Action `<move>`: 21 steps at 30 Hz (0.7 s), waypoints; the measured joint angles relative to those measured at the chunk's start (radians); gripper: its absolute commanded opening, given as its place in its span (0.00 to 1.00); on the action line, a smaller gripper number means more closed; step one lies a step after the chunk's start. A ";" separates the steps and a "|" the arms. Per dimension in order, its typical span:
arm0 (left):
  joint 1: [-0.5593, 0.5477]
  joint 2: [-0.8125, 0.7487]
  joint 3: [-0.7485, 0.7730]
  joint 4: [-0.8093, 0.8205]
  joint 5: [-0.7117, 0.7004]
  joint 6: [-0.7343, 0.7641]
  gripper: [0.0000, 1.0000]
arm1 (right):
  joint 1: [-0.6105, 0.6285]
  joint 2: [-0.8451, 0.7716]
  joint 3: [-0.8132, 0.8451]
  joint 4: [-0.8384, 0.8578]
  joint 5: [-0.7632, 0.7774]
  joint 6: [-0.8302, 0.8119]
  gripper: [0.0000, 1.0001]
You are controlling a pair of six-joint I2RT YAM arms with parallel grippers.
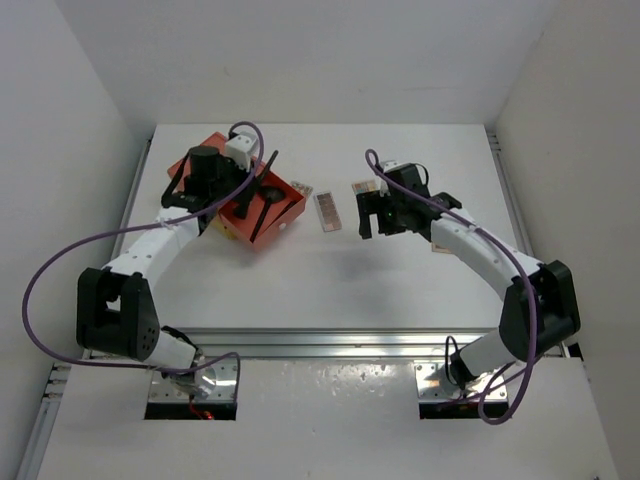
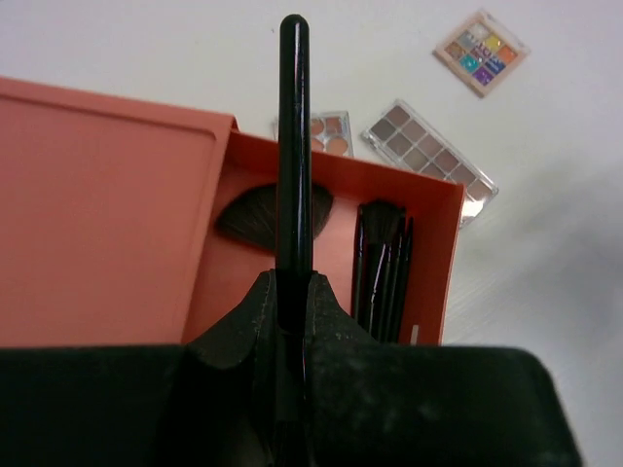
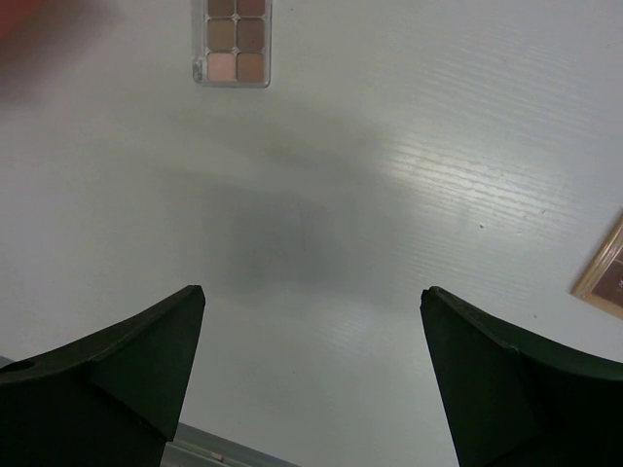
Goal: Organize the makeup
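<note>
Holding black brush [image 2: 294, 126] clenched in left tool [image 2: 292, 297], long axis toward frame top, above orange box [image 2: 107, 214]; right tool [image 3: 311, 360] released, empty

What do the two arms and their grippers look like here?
The left arm and right arm have white links, bulky black joints and a looping purple cable each. The left gripper and right gripper are black, with wedge-shaped fingers.

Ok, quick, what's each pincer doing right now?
Left pincer: shut on a thin black makeup stick.
Right pincer: open, holding nothing.
</note>
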 measured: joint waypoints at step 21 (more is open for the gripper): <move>-0.009 -0.003 -0.235 0.172 -0.044 -0.034 0.46 | 0.091 -0.006 -0.026 -0.016 0.151 0.024 0.94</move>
